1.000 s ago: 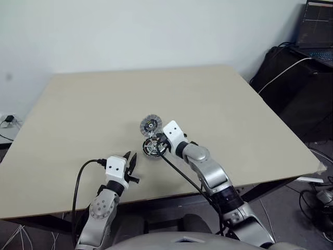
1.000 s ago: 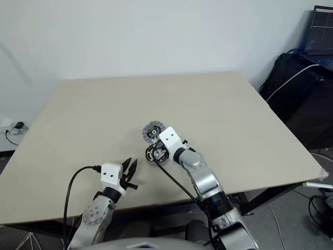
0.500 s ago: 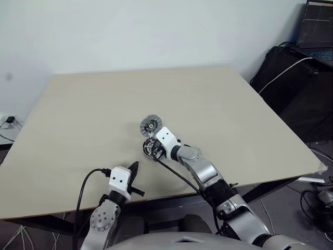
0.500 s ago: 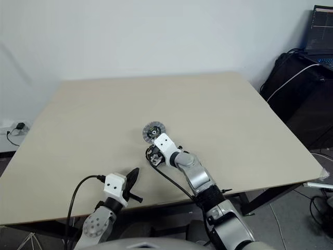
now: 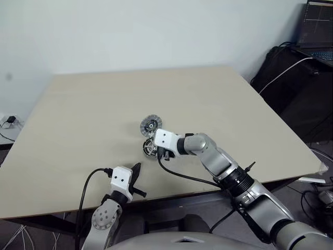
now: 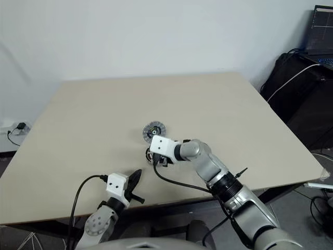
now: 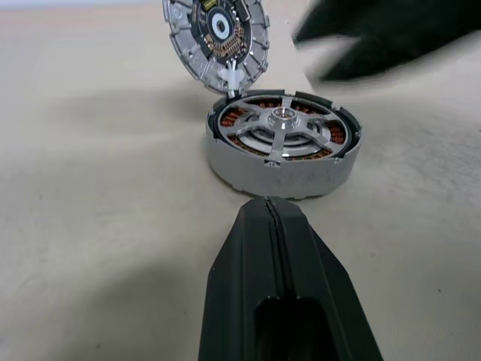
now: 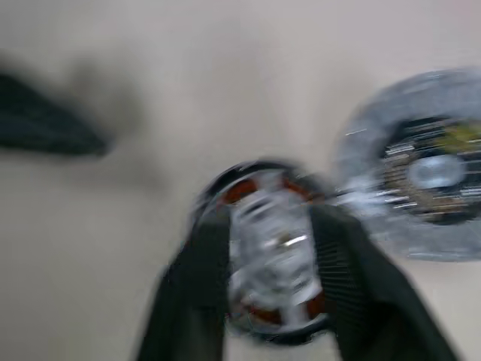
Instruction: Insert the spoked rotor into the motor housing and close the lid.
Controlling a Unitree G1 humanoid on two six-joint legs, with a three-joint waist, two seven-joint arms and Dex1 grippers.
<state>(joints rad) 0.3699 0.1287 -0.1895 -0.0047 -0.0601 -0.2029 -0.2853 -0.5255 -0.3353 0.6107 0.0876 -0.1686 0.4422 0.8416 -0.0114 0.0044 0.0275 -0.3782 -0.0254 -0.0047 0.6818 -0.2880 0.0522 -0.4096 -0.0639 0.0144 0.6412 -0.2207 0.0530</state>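
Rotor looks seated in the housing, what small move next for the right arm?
Probably keep the right gripper clear and shift to the lid. The spoked rotor already sits inside the motor housing, the gripper's fingers are apart in the air above and to the side of it, and the lid lies beside the housing.

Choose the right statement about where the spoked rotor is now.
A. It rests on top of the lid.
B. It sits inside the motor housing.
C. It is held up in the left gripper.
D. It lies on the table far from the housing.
B: in the left wrist view the spoked rotor sits inside the motor housing, copper windings showing between its spokes, while the lid lies open beside the housing.
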